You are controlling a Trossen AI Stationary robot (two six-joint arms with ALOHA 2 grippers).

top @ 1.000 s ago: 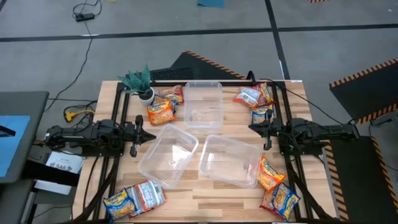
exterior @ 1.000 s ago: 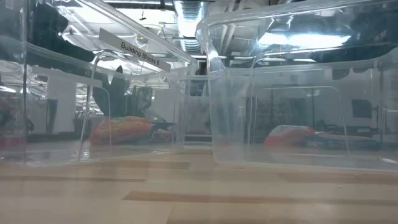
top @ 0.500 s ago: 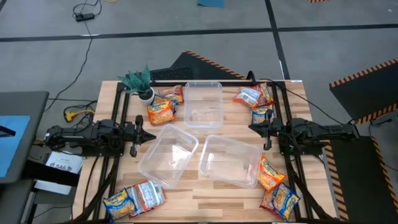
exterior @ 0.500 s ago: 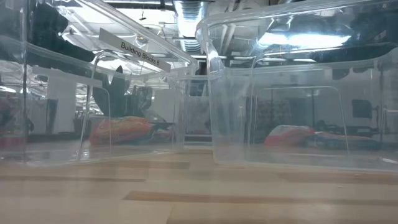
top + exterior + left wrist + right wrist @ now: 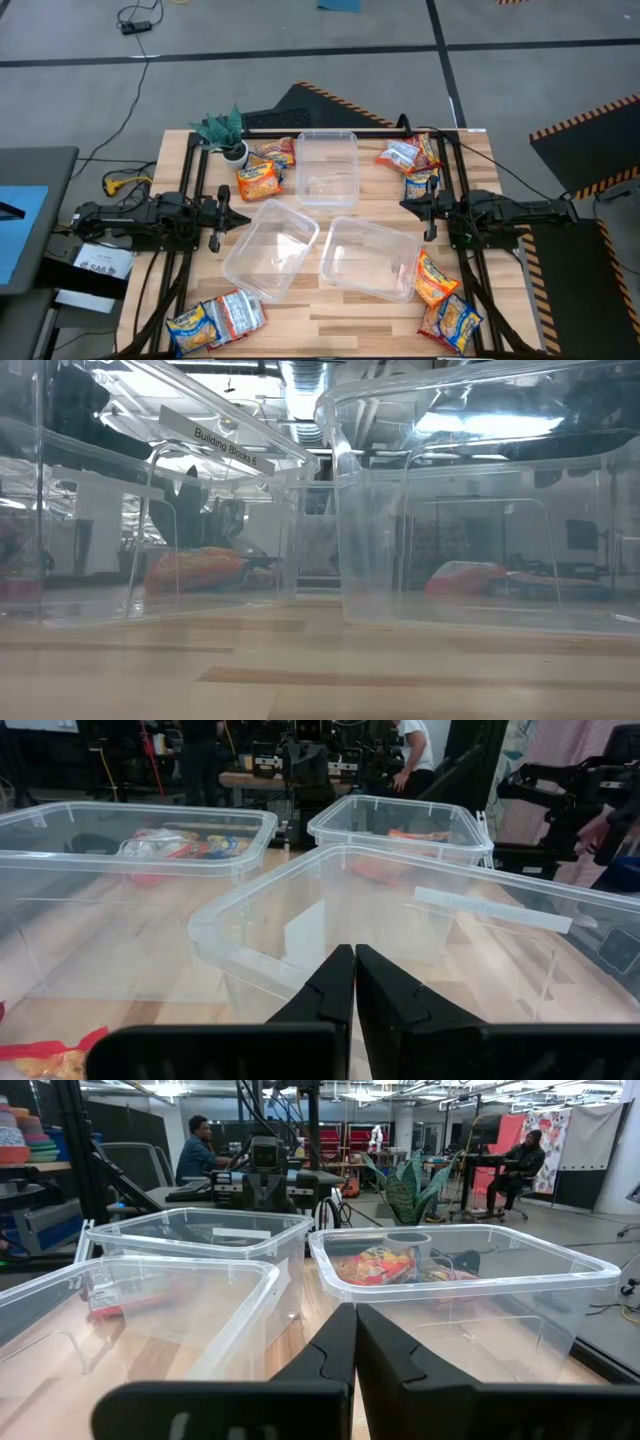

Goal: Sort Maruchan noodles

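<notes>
Ramen packets lie flat in four groups on the wooden table: orange and red ones [image 5: 262, 170] by the plant, some [image 5: 412, 160] at the far right, orange ones [image 5: 443, 300] at the near right, yellow-and-blue and silver ones [image 5: 217, 320] at the near left. My left gripper [image 5: 245, 219] [image 5: 354, 982] hovers shut at the left side, pointing at the near-left tub. My right gripper [image 5: 403, 206] [image 5: 355, 1342] hovers shut at the right side, pointing toward the tubs. Neither touches anything.
Three clear tubs stand mid-table: one far [image 5: 327, 167], one near left [image 5: 270, 248], one near right [image 5: 371, 258]. A small green potted plant [image 5: 226, 133] stands at the far left corner. People sit and stand in the room beyond the table.
</notes>
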